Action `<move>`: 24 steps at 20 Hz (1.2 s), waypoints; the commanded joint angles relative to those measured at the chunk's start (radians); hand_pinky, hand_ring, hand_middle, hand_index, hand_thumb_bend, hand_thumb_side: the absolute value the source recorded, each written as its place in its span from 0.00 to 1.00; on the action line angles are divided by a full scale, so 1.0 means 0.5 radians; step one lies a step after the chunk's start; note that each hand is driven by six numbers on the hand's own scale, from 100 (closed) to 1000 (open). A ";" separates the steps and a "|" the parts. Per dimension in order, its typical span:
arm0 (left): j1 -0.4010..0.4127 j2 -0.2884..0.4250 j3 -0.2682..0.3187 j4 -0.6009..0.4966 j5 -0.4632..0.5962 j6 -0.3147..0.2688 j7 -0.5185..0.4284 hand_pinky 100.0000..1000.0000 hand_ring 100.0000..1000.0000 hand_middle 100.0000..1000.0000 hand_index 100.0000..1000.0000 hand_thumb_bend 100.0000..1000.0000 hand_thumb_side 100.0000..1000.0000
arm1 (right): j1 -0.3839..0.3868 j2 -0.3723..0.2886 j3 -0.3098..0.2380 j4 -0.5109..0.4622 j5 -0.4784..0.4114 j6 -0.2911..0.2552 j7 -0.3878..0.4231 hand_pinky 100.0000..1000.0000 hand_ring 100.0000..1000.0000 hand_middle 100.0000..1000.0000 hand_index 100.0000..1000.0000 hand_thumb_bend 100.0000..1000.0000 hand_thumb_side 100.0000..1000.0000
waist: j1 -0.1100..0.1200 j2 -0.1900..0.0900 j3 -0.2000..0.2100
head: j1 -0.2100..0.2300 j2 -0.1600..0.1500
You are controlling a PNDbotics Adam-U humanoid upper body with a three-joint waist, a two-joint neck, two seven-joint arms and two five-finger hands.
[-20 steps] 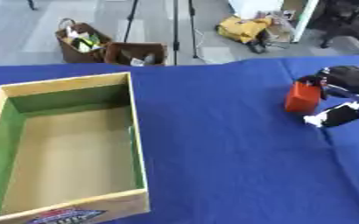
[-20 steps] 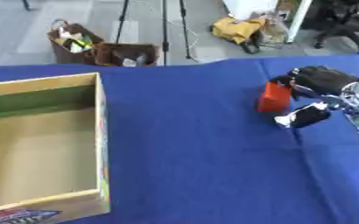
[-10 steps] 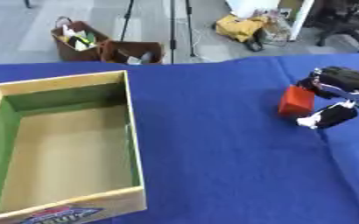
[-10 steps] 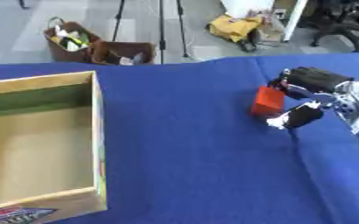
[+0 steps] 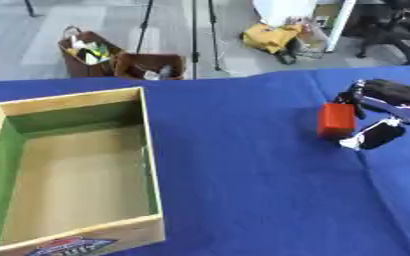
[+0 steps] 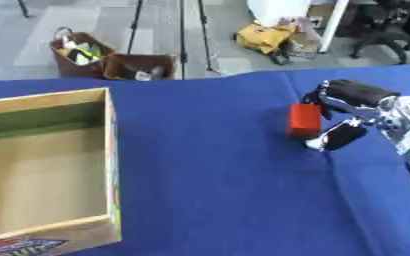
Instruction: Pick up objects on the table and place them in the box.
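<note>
I have the right robot hand (image 6: 348,112) curled round the small red block (image 6: 303,121) on the blue-clothed desk (image 6: 217,165); open cardboard box (image 5: 68,170) empty, transfer pending.

- The box (image 5: 68,170) stands on the table (image 5: 243,190), at its left side, open upward.
- A small block (image 6: 303,120) stands on the table at the right, well apart from the box.
- The right hand (image 6: 353,107) is just right of the block, fingers curled about it.
- Behind the table, on the floor, stand two containers (image 5: 121,62).
</note>
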 commanded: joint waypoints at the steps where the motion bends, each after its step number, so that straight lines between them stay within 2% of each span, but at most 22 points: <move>1: 0.010 0.024 0.029 -0.037 -0.011 0.012 0.003 0.13 0.29 0.31 0.62 0.00 0.94 | -0.018 -0.064 -0.017 -0.041 -0.156 0.050 -0.021 0.62 0.60 0.14 0.07 0.00 0.07 | -0.003 -0.076 -0.014 | 0.012 0.030; 8: 0.003 0.050 0.038 -0.037 0.006 0.039 0.015 0.14 0.30 0.31 0.62 0.00 0.94 | 0.009 -0.079 0.004 -0.207 -0.513 0.200 -0.107 0.60 0.58 0.09 0.03 0.00 0.07 | -0.018 -0.164 -0.049 | 0.056 0.130; 15: -0.016 0.086 0.043 -0.037 0.045 0.080 0.025 0.14 0.30 0.31 0.62 0.00 0.94 | 0.018 -0.058 0.069 -0.492 -0.826 0.408 -0.175 0.58 0.55 0.05 0.02 0.00 0.06 | -0.046 -0.275 -0.059 | 0.117 0.247; 18: -0.029 0.104 0.041 -0.037 0.062 0.099 0.026 0.15 0.30 0.31 0.62 0.00 0.94 | -0.018 -0.018 0.108 -0.626 -0.923 0.482 -0.185 0.58 0.55 0.05 0.02 0.00 0.06 | -0.064 -0.320 -0.063 | 0.149 0.286; 19: -0.033 0.110 0.040 -0.037 0.069 0.104 0.025 0.15 0.30 0.31 0.62 0.00 0.94 | -0.032 -0.001 0.122 -0.665 -0.951 0.506 -0.190 0.58 0.55 0.04 0.02 0.00 0.12 | -0.069 -0.333 -0.063 | 0.155 0.298; 20: -0.039 0.117 0.038 -0.037 0.076 0.108 0.024 0.15 0.30 0.31 0.62 0.00 0.94 | -0.055 0.021 0.138 -0.703 -0.976 0.530 -0.198 0.58 0.55 0.04 0.02 0.00 0.06 | -0.075 -0.349 -0.060 | 0.162 0.313; 24: -0.047 0.142 0.031 -0.037 0.109 0.127 0.026 0.15 0.31 0.31 0.62 0.00 0.94 | -0.212 0.162 0.215 -0.772 -0.987 0.661 -0.292 0.56 0.53 0.02 0.02 0.00 0.07 | -0.089 -0.418 -0.045 | 0.228 0.422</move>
